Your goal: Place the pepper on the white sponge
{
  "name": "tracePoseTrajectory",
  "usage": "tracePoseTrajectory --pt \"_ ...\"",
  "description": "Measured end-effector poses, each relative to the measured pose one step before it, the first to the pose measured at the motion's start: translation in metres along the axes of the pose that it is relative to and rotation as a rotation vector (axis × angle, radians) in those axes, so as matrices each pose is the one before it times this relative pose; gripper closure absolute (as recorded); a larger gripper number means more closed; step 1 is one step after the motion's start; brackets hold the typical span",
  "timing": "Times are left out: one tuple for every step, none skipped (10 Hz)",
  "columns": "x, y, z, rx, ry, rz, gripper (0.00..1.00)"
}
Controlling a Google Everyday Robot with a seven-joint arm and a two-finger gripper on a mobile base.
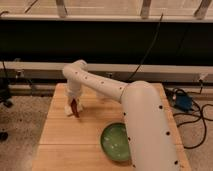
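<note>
Red pepper held point-down in gripper, left of frame centre, above wooden table. Fingers closed on pepper. White sponge partly hidden directly beneath gripper; contact with pepper tip not discernible. Green bowl at lower centre, well apart. White arm reaching from lower right.

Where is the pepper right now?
In the camera view the pepper hangs from the gripper over the wooden table's far-left part, beside something white, up-left of the green bowl.
</note>
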Motion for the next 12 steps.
tracePoseTrajectory --pt "0.003 -0.00535 0.00133 0.00513 0.00099 -0.00929 0.37" --pt "0.0012 -0.00062 0.00036 -0.00051 0.00173 -0.00353 0.29" --pt "0.00182 0.00104 0.00031 -0.00166 0.00537 -0.00023 0.22" --pt "0.00168 0.00177 0.00048 -0.00478 0.00601 -0.00022 0.2" --pt "0.00106 0.00146 0.00033 -0.00308 0.00474 -0.00012 0.2" --pt "0.00118 0.00136 -0.0008 -0.00287 0.00521 0.00003 0.2" --pt "0.00065 0.00126 -0.00129 -0.00576 0.00529 -0.0027 0.2" --pt "0.00036 -0.00026 -0.00176 -0.00213 0.00604 -0.00387 0.2" --pt "0.00017 -0.00167 -0.00309 0.00117 0.00795 -0.00511 0.2" --pt "0.0 -0.00068 -0.00368 0.00399 0.01134 -0.00436 0.2" --pt "-0.00004 -0.0004 -0.00615 0.00466 0.01577 -0.00734 0.2" --pt "0.00046 0.00133 -0.00134 -0.00055 -0.00549 0.006 0.2"
